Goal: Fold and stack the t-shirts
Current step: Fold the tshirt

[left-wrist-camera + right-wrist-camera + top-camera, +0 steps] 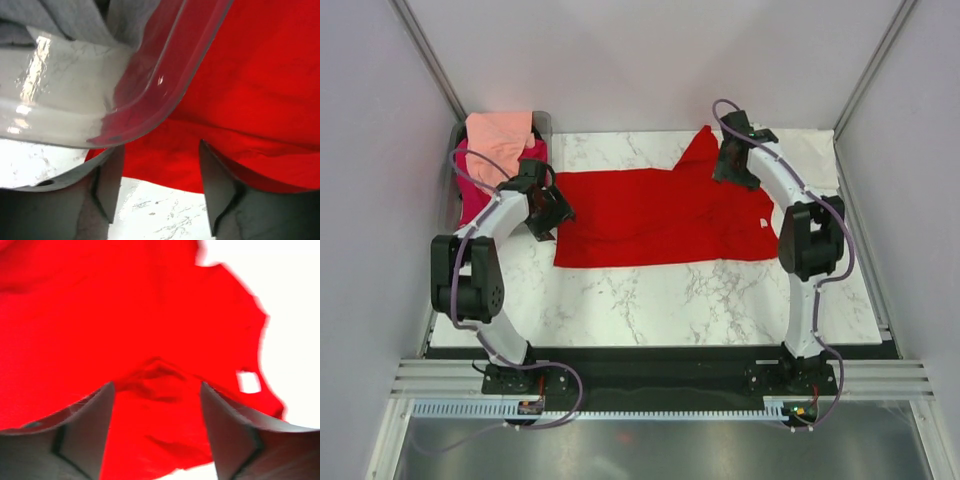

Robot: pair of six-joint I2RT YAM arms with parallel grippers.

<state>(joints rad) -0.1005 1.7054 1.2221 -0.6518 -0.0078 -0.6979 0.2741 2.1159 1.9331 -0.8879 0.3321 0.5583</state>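
Observation:
A bright red t-shirt [655, 215] lies spread on the marble table, one sleeve pointing to the back, a small white neck tag [762, 222] at its right edge. My left gripper [552, 212] is open just above the shirt's left edge [165, 160], next to the bin. My right gripper [732, 172] is open above the shirt's back right part [155, 390]; the tag [248, 381] shows beside its right finger. A peach t-shirt [498, 140] and a magenta-pink one [472, 195] lie in the bin at the back left. A cream-white cloth lies at the back right.
A clear plastic bin [542, 125] stands at the table's back left corner; its rim [165, 95] is close beside my left gripper. Grey walls enclose the table on three sides. Bare marble [720, 300] lies in front of the red shirt.

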